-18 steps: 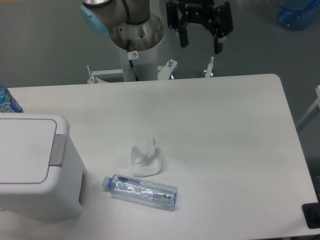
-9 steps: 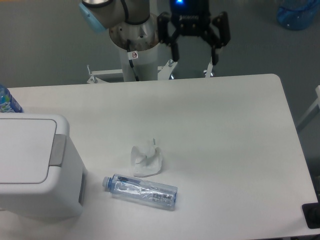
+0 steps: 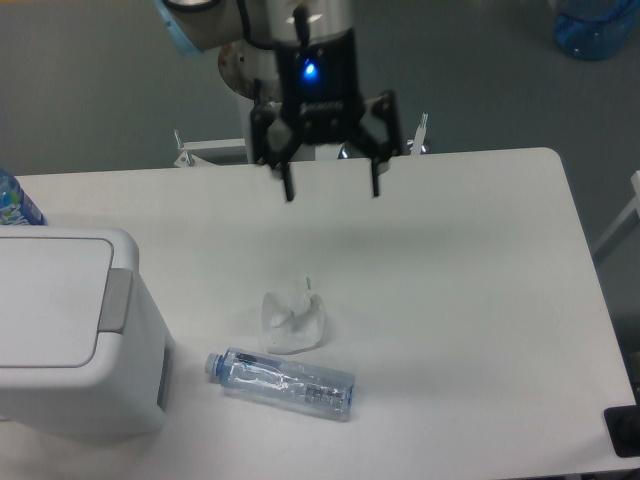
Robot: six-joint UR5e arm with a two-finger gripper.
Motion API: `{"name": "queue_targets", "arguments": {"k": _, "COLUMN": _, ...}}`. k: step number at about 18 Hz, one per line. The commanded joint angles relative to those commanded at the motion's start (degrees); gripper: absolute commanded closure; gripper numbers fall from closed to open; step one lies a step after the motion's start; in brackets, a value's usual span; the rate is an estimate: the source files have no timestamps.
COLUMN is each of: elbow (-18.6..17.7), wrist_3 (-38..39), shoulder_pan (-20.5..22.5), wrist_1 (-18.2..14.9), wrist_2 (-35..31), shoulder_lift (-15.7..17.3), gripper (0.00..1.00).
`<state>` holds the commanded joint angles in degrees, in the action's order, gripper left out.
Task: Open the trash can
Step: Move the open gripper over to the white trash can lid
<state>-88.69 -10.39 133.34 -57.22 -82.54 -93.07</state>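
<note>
White desk [image 3: 450, 260] over a grey floor, robot base behind the far edge. The trash can [image 3: 70, 335] sits at the desk's near-left corner, well apart from the hand [image 3: 331, 190] and toward the camera from it; lid is flat and shut, grey push tab [image 3: 116, 298] on the lid edge facing the hand's side.

Step in hand, as judged: approach to the tab, nothing contacted yet. To be done well: hand is best brought over the tab, one fingertip or closed fingers centred on it, press straight down. Off-centre contact may slide onto the lid or shove the bin.

A crumpled tissue [image 3: 292, 320] and a clear bottle [image 3: 281, 383] lie to the right of the bin, nearer the camera; they are best cleared with height.

Pose: hand hangs over the desk's far edge, fingers pointed down, spread wide, nothing held. Blue light lit on the wrist [image 3: 312, 70].
</note>
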Motion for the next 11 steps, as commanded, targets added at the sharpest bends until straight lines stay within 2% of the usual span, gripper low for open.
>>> {"name": "queue_targets", "arguments": {"k": 4, "elbow": 0.53, "wrist_3": 6.16, "shoulder_pan": -1.06, "wrist_1": 0.09, "wrist_2": 3.87, "shoulder_lift": -1.41, "gripper": 0.0}}
{"name": "queue_targets", "arguments": {"k": 11, "elbow": 1.58, "wrist_3": 5.38, "shoulder_pan": -5.71, "wrist_1": 0.44, "wrist_2": 3.97, "shoulder_lift": -5.36, "gripper": 0.0}}
